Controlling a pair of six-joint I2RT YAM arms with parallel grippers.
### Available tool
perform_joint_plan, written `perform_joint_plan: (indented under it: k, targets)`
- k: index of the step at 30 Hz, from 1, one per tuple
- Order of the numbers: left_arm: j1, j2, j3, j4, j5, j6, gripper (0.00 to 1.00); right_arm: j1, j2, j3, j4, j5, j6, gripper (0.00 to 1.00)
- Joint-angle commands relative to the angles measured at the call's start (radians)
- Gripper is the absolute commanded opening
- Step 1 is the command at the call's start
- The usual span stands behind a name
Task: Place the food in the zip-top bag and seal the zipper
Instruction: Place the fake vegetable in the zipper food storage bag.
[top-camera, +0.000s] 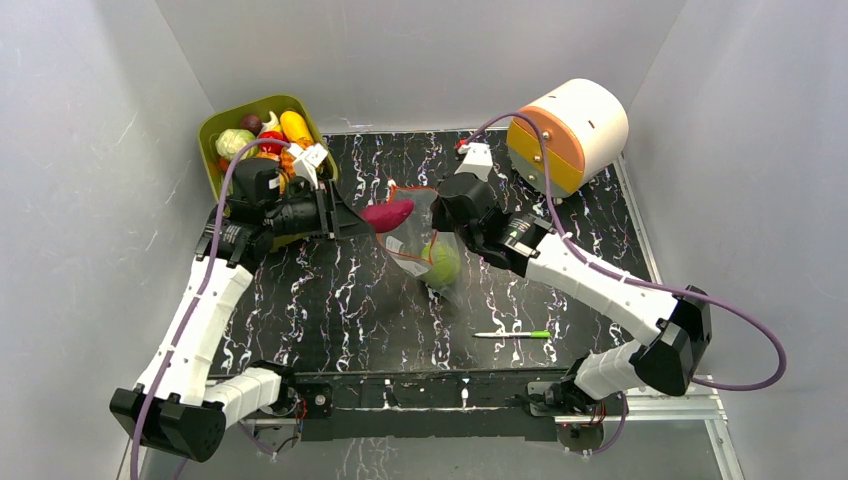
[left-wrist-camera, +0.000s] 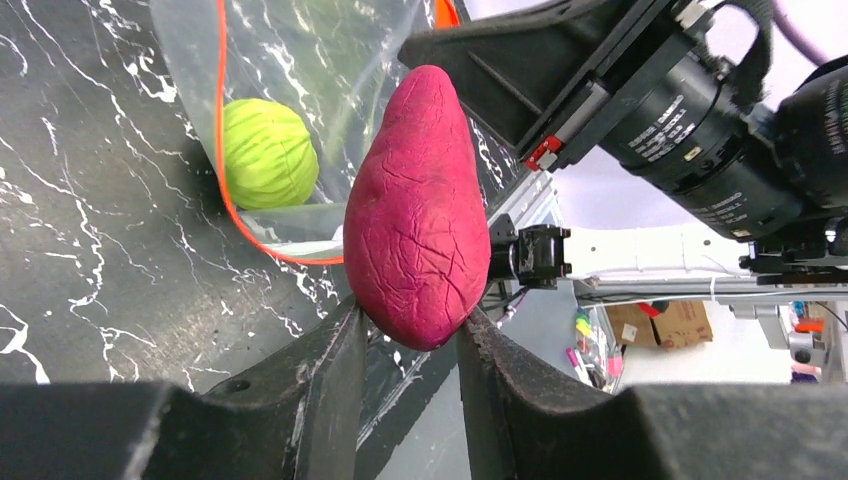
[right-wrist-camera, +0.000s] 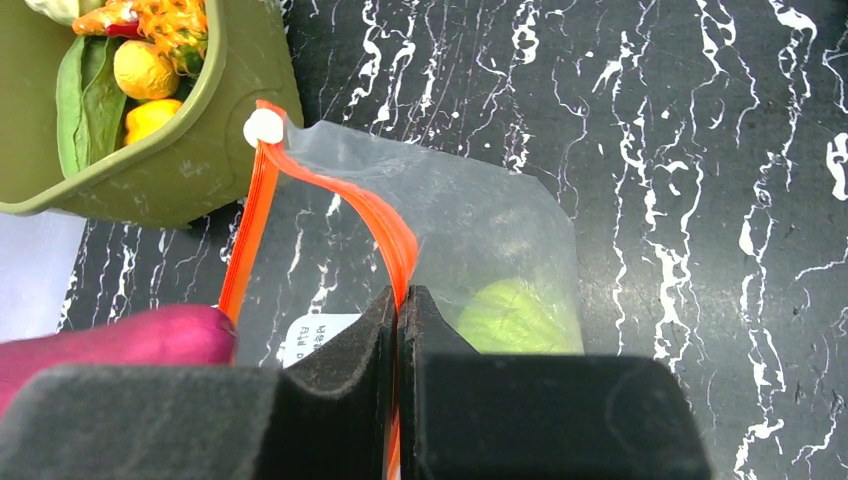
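My left gripper (left-wrist-camera: 410, 330) is shut on the blunt end of a magenta sweet potato (left-wrist-camera: 418, 215), a piece of the food, and holds it at the mouth of the zip-top bag (top-camera: 415, 225). The potato's tip reaches the orange zipper (left-wrist-camera: 222, 150). My right gripper (right-wrist-camera: 400, 300) is shut on one lip of the zipper (right-wrist-camera: 340, 195) and lifts it, so the mouth gapes. A green cabbage (right-wrist-camera: 515, 318) lies inside the bag. From above, the potato (top-camera: 388, 215) points right, between the left gripper (top-camera: 365, 222) and the right gripper (top-camera: 437, 197).
An olive bin (top-camera: 212, 135) with several more toy foods stands at the back left, just behind my left wrist. An orange-and-white drum (top-camera: 570, 130) sits at the back right. A thin green-and-white pen (top-camera: 512, 334) lies on the marbled black table near the front.
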Motion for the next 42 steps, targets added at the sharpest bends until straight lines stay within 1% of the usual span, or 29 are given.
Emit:
perform_joint_plan:
  k: [1,6,10,14,19,27,35,38,40,41,42]
  targets:
    - [-0.033,0.015,-0.031,-0.007,0.026,-0.018,0.3,-0.005,0.011,0.075,0.09,-0.026,-0.046,0.0]
    - [-0.068,0.028,-0.033,-0.023,-0.085,-0.014,0.29,-0.004,-0.001,0.051,0.15,-0.058,-0.047,0.0]
    - [-0.093,0.058,-0.017,-0.026,-0.176,-0.013,0.28,-0.003,0.004,0.06,0.149,-0.103,-0.026,0.0]
    - [-0.141,0.104,0.033,-0.067,-0.295,-0.021,0.27,-0.004,0.01,0.076,0.121,-0.145,0.036,0.0]
    - [-0.201,0.139,0.056,-0.054,-0.42,-0.025,0.27,-0.005,0.003,0.056,0.128,-0.174,0.107,0.0]
    - [-0.316,0.237,0.131,-0.088,-0.683,0.025,0.25,-0.003,-0.018,-0.006,0.122,-0.229,0.208,0.0]
    - [-0.43,0.347,0.191,-0.15,-0.877,0.06,0.24,-0.004,-0.054,-0.07,0.157,-0.238,0.216,0.0]
    - [-0.449,0.357,0.194,-0.14,-0.911,0.051,0.24,-0.004,-0.06,-0.078,0.158,-0.239,0.216,0.0]
    - [-0.46,0.352,0.189,-0.118,-0.931,0.041,0.25,-0.003,-0.064,-0.081,0.157,-0.242,0.212,0.0]
    - [-0.464,0.351,0.187,-0.108,-0.936,0.035,0.28,-0.004,-0.068,-0.083,0.155,-0.238,0.208,0.0]
    - [-0.464,0.353,0.188,-0.102,-0.936,0.03,0.33,-0.004,-0.071,-0.085,0.154,-0.23,0.207,0.0]
